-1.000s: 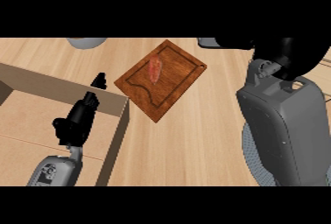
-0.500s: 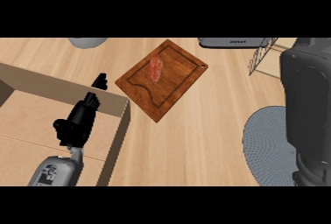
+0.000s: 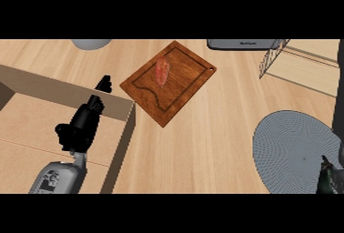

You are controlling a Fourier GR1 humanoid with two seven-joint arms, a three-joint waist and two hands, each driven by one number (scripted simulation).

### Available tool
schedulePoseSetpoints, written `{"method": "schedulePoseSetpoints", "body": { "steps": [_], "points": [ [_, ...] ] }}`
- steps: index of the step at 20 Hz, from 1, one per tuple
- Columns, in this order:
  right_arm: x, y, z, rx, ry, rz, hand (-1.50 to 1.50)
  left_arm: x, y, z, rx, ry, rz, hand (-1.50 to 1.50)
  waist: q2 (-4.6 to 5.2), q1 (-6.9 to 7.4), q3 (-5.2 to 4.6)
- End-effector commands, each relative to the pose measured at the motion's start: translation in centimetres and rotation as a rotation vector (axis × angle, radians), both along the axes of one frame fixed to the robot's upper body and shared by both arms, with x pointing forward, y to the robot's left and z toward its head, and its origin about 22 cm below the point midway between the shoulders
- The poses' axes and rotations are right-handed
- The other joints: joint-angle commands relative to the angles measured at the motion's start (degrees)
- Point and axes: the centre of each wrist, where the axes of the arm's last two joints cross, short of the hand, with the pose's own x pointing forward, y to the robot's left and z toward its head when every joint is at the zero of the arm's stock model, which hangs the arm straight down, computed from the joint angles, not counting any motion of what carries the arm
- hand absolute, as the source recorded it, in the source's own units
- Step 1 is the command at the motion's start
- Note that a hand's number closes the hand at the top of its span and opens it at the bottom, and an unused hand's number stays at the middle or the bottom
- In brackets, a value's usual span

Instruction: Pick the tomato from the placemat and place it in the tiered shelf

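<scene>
Tomato is nowhere to be seen in the head view: the round grey woven placemat (image 3: 295, 152), just beside the right hand (image 3: 327, 178), shows only bare weave. That hand shows as a dark sliver at the lower right edge; whether it is open or holds anything I cannot tell, though the missing tomato may be hidden there. Up from it, the wire tiered shelf (image 3: 295, 63) waits at the far right, nothing blocking the way between. The left hand (image 3: 86, 120) rests over a pale wooden box (image 3: 40, 113), fingers straight, holding nothing. Beyond it lies a brown wooden cutting board (image 3: 171, 84) carrying a reddish piece of food (image 3: 162, 71), well aside on the bench (image 3: 201, 150).
</scene>
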Motion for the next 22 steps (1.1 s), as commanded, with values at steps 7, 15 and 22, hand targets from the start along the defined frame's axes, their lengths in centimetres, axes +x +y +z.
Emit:
{"method": "schedulePoseSetpoints", "body": {
  "steps": [7,15,22],
  "points": [
    [3.3,-4.4,-1.3,-0.103,0.057,-0.058,1.5,0.4,-0.7,-2.1,0.054,0.086,0.021,0.0,0.57,-0.13,-0.27],
    [5.6,-6.9,-4.4,-0.247,0.046,-0.039,1.5,-0.4,0.7,-1.7,0.064,0.059,-0.006,0.0,0.62,0.53,-0.27],
    [6.1,-9.0,-6.4,-0.042,-0.217,0.009,1.5,-0.2,-1.4,-0.8,0.058,0.062,-0.006,0.0,0.72,0.65,-0.15]
  ]
}}
